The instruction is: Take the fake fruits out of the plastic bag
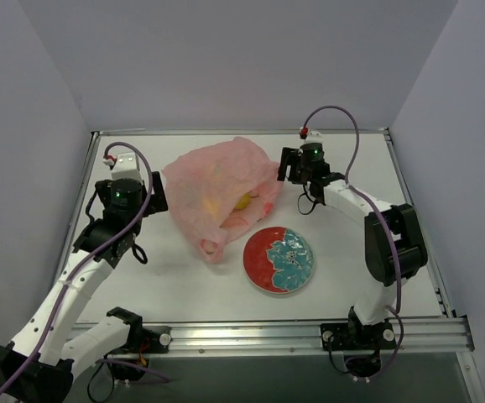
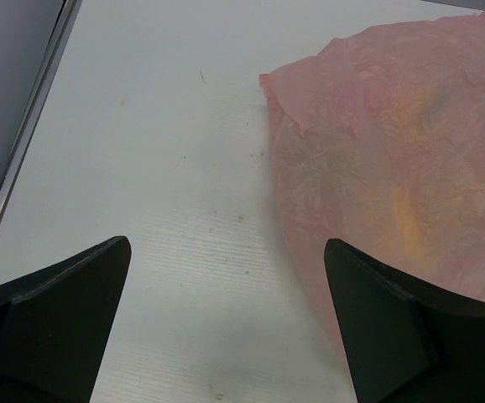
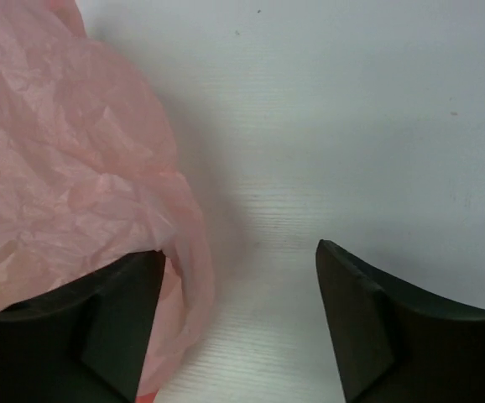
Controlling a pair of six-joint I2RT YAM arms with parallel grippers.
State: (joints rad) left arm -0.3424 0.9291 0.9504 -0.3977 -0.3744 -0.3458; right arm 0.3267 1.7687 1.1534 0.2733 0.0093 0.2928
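The crinkled pink plastic bag (image 1: pixel 213 180) lies mid-table, and fake fruits show through its film. A yellow one (image 1: pixel 242 201) sits near the right side and another pale one (image 1: pixel 210 247) in the near corner. My left gripper (image 1: pixel 158 202) is at the bag's left edge. In the left wrist view this gripper (image 2: pixel 226 243) is open over bare table, with the bag (image 2: pixel 393 143) beside its right finger and a yellow-orange glow (image 2: pixel 406 218) inside. My right gripper (image 1: pixel 284 169) is at the bag's right edge. Its wrist view shows the gripper (image 3: pixel 236 252) open, a loose fold of bag (image 3: pixel 66 168) against its left finger.
A round red-and-teal patterned plate (image 1: pixel 279 260) lies just in front and to the right of the bag. The white table (image 1: pixel 352 151) has raised metal rails along its sides and grey walls around it.
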